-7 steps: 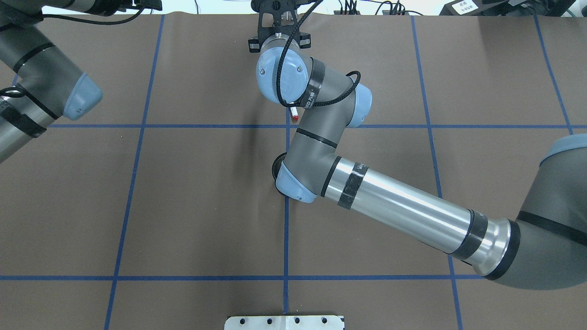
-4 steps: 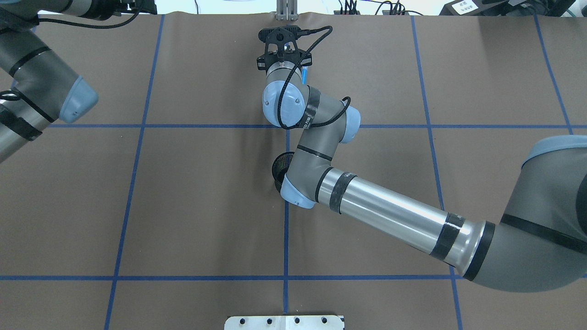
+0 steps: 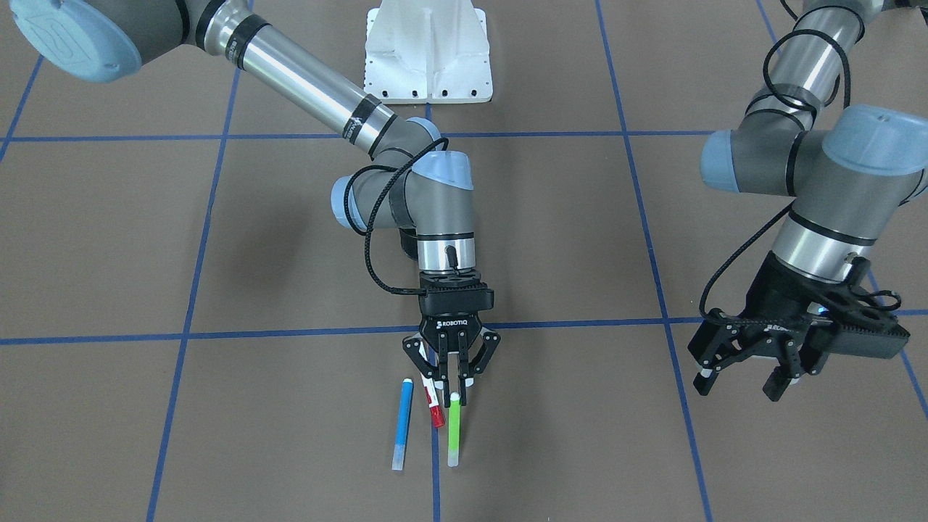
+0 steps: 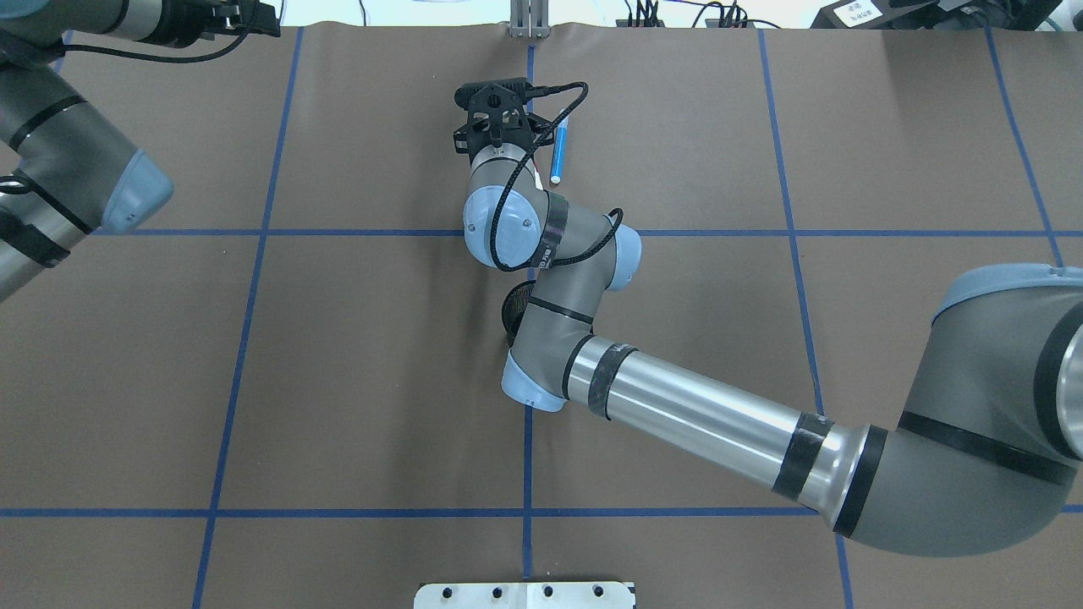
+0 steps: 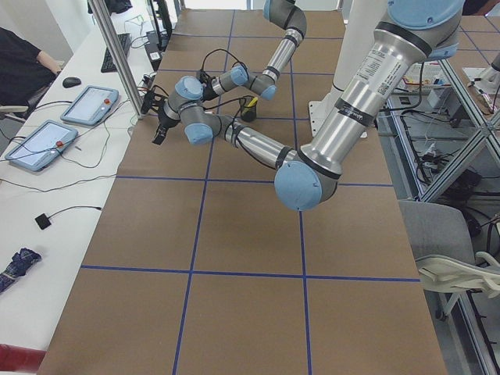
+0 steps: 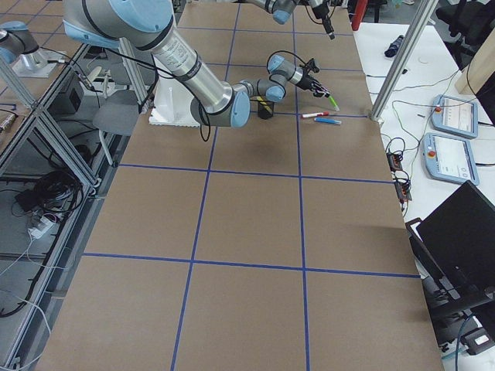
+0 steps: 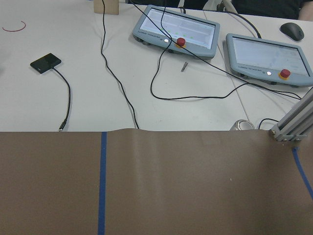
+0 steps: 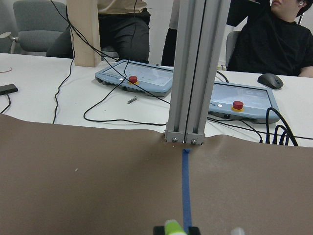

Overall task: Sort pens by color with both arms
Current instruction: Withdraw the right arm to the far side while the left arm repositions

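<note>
Pinch by right hand (image 3: 452, 395), narrow, on green pen (image 3: 454, 431) at cap end. Points away from robot over worktop (image 3: 580, 449), parallel with blue pen (image 3: 402, 424); red-ended white pen (image 3: 436, 413) between. Nearer right arm (image 3: 304, 80); left hand (image 3: 738, 383) wide, empty, well apart.

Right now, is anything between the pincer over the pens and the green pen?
Nothing visible: the right pincer is closed on the end of the green pen. The red-ended pen lies close beside it, not between.
</note>
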